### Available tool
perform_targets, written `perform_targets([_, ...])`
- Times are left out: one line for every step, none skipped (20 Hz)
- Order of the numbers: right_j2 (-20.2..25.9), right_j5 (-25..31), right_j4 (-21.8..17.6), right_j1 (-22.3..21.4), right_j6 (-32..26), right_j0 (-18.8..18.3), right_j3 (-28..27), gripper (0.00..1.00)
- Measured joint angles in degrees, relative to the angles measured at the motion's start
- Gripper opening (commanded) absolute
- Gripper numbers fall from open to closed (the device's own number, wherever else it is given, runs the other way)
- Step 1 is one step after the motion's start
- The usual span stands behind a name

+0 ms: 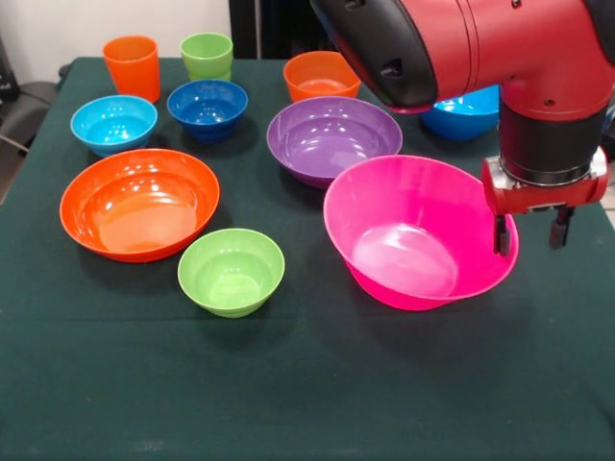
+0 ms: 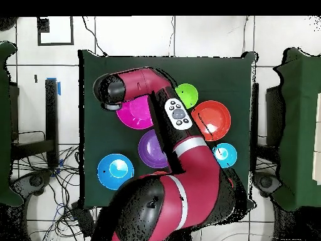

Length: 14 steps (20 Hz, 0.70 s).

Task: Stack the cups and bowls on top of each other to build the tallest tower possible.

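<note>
Gripper [image 1: 528, 232] is down at the far right edge of the big pink bowl [image 1: 415, 230], one black finger inside the rim and the other outside it, so the wall sits between them. It isn't pinching the rim. The fingers are spread wide, well over the thickness of that rim.

From the front, the purple bowl [image 1: 333, 136] sits just behind the pink one, nearly touching it. The big blue bowl [image 1: 468, 113] is further back, mostly hidden by the red arm [image 1: 480, 43]. The wide shallow orange bowl [image 1: 139, 203] is off to the left on the green tablecloth [image 1: 307, 384], with the small lime-green bowl [image 1: 232, 271] just in front of it, closest to the camera. Behind those are the light-blue bowl [image 1: 113, 123] and dark-blue bowl [image 1: 208, 106] side by side, and the small orange bowl [image 1: 321, 75] is at the back behind the purple one.

Both cups stand upright in the far left corner, the taller orange cup [image 1: 132, 66] next to the shorter lime-green cup [image 1: 207, 56].

Nothing is stacked at all; every bowl and cup sits on its own. The overhead view shows the arm covering a good part of the table's middle.
</note>
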Motion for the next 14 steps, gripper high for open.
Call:
perform_targets([0.30,0.00,0.00,0.11,0.00,-0.11,0.00,1.00])
perform_targets([0.38,-0.01,0.00,0.12,0.00,-0.14,0.00,1.00])
perform_targets([0.45,-0.01,0.00,0.12,0.00,-0.17,0.00,1.00])
perform_targets([0.63,0.00,0.01,0.11,0.00,-0.25,0.00,1.00])
perform_targets([0.78,0.00,0.00,0.09,-0.01,-0.37,0.00,1.00])
perform_targets([0.88,0.00,0.00,0.06,-0.06,-0.47,0.00,1.00])
perform_targets([0.97,0.00,0.00,0.04,-0.14,-0.59,0.00,1.00])
perform_targets([1.14,-0.01,0.00,-0.05,-0.39,-0.86,0.00,1.00])
perform_targets([1.33,-0.01,0.00,-0.16,-0.75,-1.20,0.01,1.00])
perform_targets([1.38,-0.01,0.00,-0.19,-0.88,-1.30,0.01,1.00])
perform_targets([1.48,0.00,0.00,-0.28,-1.18,-1.50,0.01,1.00])
perform_targets([1.59,0.04,0.00,-0.45,-1.73,-1.81,0.00,1.00])
perform_targets([1.64,0.11,0.00,-0.54,-2.07,-1.96,0.01,1.00])
perform_targets([1.78,0.47,0.00,-0.89,-3.27,-2.48,0.00,1.00])
